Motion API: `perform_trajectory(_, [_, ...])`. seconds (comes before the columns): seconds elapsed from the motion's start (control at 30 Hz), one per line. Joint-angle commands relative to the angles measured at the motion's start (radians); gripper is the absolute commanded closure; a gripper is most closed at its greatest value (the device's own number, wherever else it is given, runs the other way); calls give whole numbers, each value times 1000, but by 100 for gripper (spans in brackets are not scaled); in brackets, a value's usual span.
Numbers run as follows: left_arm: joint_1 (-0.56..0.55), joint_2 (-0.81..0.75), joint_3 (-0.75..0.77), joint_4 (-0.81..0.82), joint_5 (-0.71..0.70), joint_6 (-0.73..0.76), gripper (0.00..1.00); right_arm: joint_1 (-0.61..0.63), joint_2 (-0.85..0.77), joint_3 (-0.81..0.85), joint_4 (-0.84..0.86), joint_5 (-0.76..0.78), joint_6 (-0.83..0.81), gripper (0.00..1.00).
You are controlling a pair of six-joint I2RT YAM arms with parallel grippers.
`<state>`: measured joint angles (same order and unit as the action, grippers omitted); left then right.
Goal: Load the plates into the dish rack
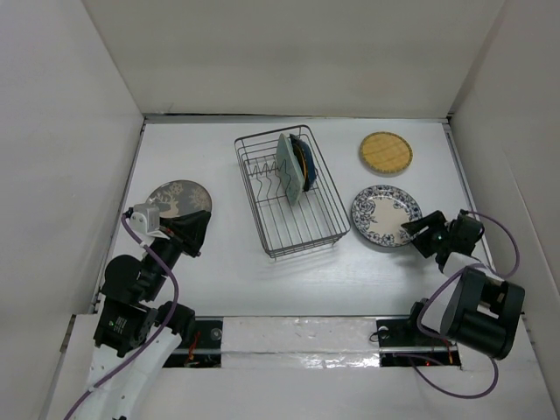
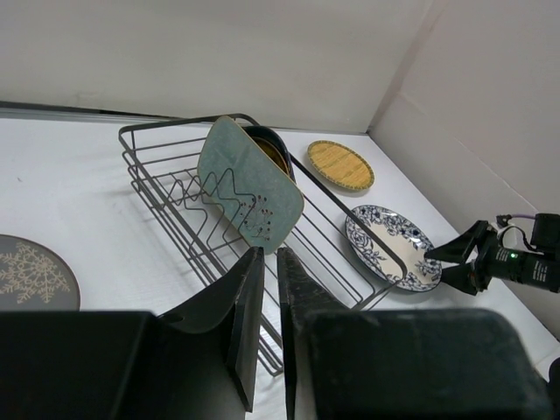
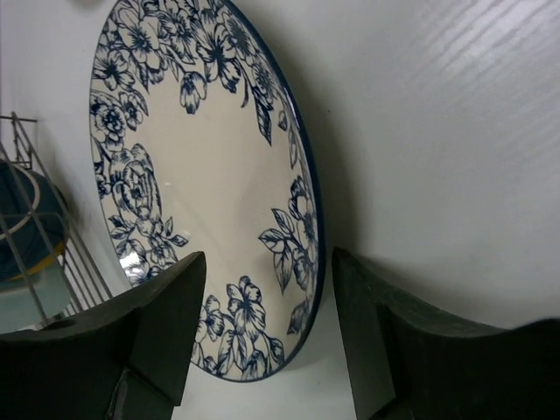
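The dark wire dish rack (image 1: 306, 232) stands mid-table and holds the pale green rectangular plate (image 1: 287, 168) upright, with the dark blue plate (image 1: 304, 162) and a yellow edge behind it. The grey floral plate (image 1: 179, 199) lies flat at the left. My left gripper (image 1: 197, 232) is shut and empty just in front of it, pointing at the rack (image 2: 166, 188). A yellow round plate (image 1: 385, 153) lies at the back right. The white round plate with dark flower pattern (image 1: 383, 216) lies right of the rack. My right gripper (image 3: 267, 258) is open, its fingers straddling that plate's near rim (image 3: 302, 219).
White walls close in the table on the left, back and right. The rack's corner (image 3: 26, 227) shows at the left of the right wrist view. Bare table lies between the rack and the arm bases.
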<state>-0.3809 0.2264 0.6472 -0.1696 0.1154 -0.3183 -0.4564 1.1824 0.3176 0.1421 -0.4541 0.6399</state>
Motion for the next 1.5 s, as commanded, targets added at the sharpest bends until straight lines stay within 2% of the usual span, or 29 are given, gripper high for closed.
perform_trajectory(0.0, [-7, 5, 3, 33, -3, 5, 90, -8, 90, -14, 109, -35, 6, 35])
perform_trajectory(0.03, [-7, 7, 3, 32, -5, 4, 90, -8, 112, -14, 141, -38, 10, 36])
perform_trajectory(0.13, [-7, 8, 2, 36, -6, 2, 90, -18, 187, -25, 216, -54, 35, 50])
perform_trajectory(0.17, [-7, 8, 2, 36, -6, 1, 90, -18, 201, -29, 229, -54, 40, 63])
perform_trajectory(0.23, [-16, 8, 0, 38, -6, -1, 90, -18, 217, -34, 250, -55, 46, 77])
perform_trajectory(0.27, [-16, 8, 0, 38, -8, -1, 90, -18, 212, -37, 251, -54, 49, 90])
perform_trajectory(0.33, [-16, 8, 0, 39, -10, -2, 90, -27, 153, -49, 220, -44, 53, 100])
perform_trajectory(0.43, [-16, 13, -1, 39, -13, -2, 90, -27, 18, -48, 106, -21, 60, 100])
perform_trajectory(0.6, [-16, 16, -1, 38, -19, -1, 90, -27, -473, 69, -206, 89, 35, 100])
perform_trajectory(0.7, [-16, 21, -3, 39, -22, -1, 90, 2, -628, 227, -337, 176, -5, 100])
perform_trajectory(0.73, [-16, 24, -1, 39, -22, -1, 90, 30, -623, 329, -376, 192, -20, 100])
perform_trajectory(0.87, [-16, 36, -1, 42, -20, -2, 90, 149, -521, 541, -326, 210, -51, 100])
perform_trajectory(0.93, [-16, 40, 0, 41, -26, -2, 90, 350, -439, 633, -308, 293, -68, 100])
perform_trajectory(0.97, [-16, 41, 0, 39, -29, -2, 90, 437, -407, 679, -302, 419, -84, 100])
perform_trajectory(1.0, [-16, 41, 0, 36, -36, -2, 90, 622, -365, 786, -303, 490, -139, 100])
perform_trajectory(1.03, [-16, 39, 0, 35, -39, -2, 90, 716, -263, 845, -335, 571, -170, 100])
perform_trajectory(1.07, [-16, 37, 0, 33, -43, -2, 90, 807, -207, 906, -352, 726, -204, 100])
perform_trajectory(1.13, [-16, 37, 2, 32, -52, -2, 90, 1014, -92, 1078, -383, 846, -299, 100])
perform_trajectory(1.17, [-16, 39, 2, 28, -57, -1, 90, 1056, 27, 1136, -395, 915, -340, 100])
perform_trajectory(1.23, [-16, 39, 2, 25, -60, 1, 89, 1126, 139, 1297, -417, 945, -376, 100])
perform_trajectory(1.27, [-16, 40, 2, 25, -62, 2, 89, 1137, 245, 1351, -424, 975, -393, 100])
perform_trajectory(1.33, [-16, 41, 2, 24, -62, 4, 89, 1150, 351, 1472, -493, 992, -431, 100])
perform_trajectory(1.37, [-16, 42, 2, 22, -62, 4, 89, 1183, 400, 1582, -509, 1041, -446, 100])
perform_trajectory(1.47, [-16, 39, 2, 22, -59, 5, 89, 1222, 569, 1763, -578, 1153, -511, 100])
